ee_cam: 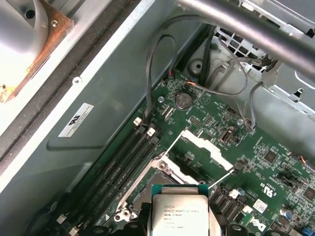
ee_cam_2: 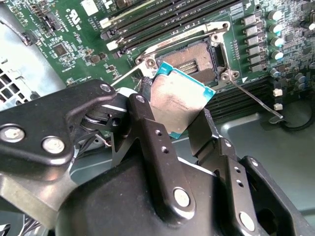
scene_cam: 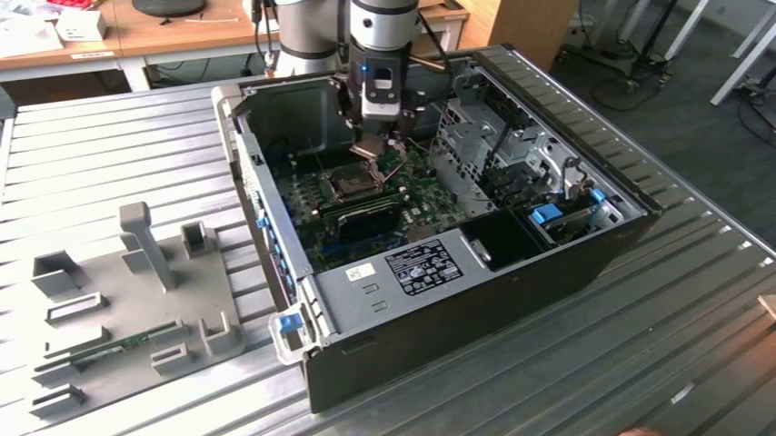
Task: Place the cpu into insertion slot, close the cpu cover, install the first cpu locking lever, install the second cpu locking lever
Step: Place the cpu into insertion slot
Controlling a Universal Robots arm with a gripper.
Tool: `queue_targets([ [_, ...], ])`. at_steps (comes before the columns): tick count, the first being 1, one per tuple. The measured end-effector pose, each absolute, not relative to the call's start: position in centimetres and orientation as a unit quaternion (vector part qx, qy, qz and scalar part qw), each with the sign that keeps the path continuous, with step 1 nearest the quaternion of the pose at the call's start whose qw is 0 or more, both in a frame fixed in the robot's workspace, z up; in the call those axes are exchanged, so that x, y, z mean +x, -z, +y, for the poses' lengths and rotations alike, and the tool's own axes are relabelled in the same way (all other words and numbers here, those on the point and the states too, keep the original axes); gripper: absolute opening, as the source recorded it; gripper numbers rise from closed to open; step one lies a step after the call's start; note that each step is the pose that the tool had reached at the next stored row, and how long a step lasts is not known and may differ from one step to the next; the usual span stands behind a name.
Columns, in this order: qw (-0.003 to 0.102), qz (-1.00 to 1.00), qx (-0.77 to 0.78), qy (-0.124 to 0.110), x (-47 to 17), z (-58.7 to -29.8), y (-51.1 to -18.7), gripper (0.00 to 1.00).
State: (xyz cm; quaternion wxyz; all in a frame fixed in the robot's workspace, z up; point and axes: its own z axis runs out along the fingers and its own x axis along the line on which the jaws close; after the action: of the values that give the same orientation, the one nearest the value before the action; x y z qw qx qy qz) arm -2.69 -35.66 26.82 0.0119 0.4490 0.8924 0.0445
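The cpu [ee_cam_2: 179, 98], a small square chip with a dull silver top and a teal edge, is pinched by its sides in my gripper [ee_cam_2: 176, 124]. It hangs tilted just above the insertion slot [ee_cam_2: 194, 56], a dark square socket on the green board. In the first wrist view the cpu [ee_cam: 179, 214] hovers beside the insertion slot [ee_cam: 160, 172], and the cpu cover [ee_cam: 206, 146] stands swung open. A thin wire locking lever [ee_cam_2: 252, 101] juts out from the socket corner. In the exterior view my gripper [scene_cam: 369, 151] is inside the case, over the insertion slot [scene_cam: 352, 184].
The open computer case [scene_cam: 582, 263] lies on a ribbed metal table [scene_cam: 109, 145]. Long black memory slots [ee_cam_2: 162, 19] run alongside the socket. Loose cables [ee_cam: 157, 59] and the drive cage [scene_cam: 503, 154] crowd one side. A grey fixture plate [scene_cam: 134, 300] sits at the exterior view's left.
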Motion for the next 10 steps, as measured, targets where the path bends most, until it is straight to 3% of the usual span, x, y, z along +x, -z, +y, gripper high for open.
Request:
queue_targets([
  [10, 0.013, 0.886, 0.462, -0.044, -3.9, -35.3, -26.7, 0.54],
])
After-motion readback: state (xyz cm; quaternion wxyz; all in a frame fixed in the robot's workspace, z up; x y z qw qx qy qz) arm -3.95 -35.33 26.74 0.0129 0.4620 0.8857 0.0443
